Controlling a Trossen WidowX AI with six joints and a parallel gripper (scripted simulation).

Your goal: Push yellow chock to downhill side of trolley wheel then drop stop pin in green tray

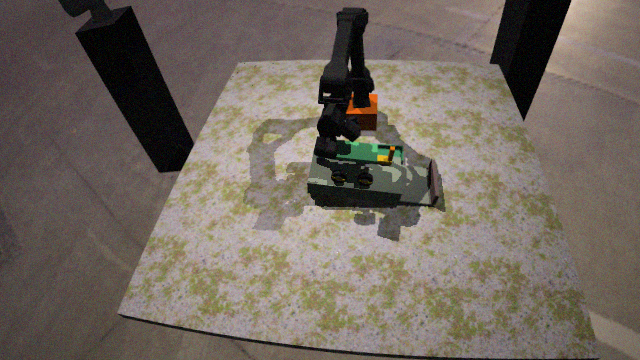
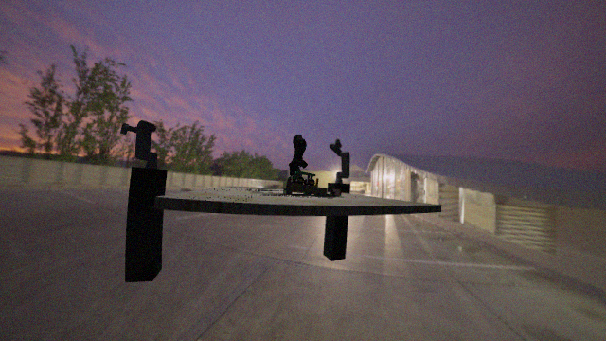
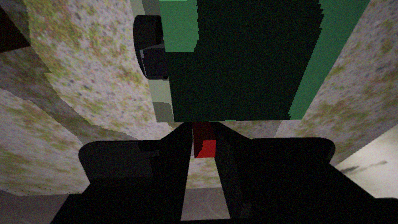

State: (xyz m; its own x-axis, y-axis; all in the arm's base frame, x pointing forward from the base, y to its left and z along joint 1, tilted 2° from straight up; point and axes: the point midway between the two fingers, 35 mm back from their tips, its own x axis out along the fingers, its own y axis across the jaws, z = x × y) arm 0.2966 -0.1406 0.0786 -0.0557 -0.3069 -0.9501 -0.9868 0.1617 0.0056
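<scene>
The trolley (image 1: 361,151) (image 3: 177,30) has a green deck and dark wheels (image 1: 339,177) and stands on the grey-green ramp (image 1: 400,185). My gripper (image 1: 326,146) (image 3: 200,123) is at the trolley's uphill, left end. In the wrist view its two dark fingers press on both sides of the red head of the stop pin (image 3: 205,148). In the top view the gripper hides the pin. The yellow chock with its orange handle (image 1: 388,155) sits at the trolley's downhill, right end. I cannot tell whether it touches a wheel. The green tray is not in view.
An orange block (image 1: 368,112) stands behind the arm. A brown end bar (image 1: 435,178) closes the ramp's low right end. Dark posts stand at the table's back left (image 1: 135,90) and back right (image 1: 525,50). In the exterior view the arm (image 2: 298,163) is only a silhouette.
</scene>
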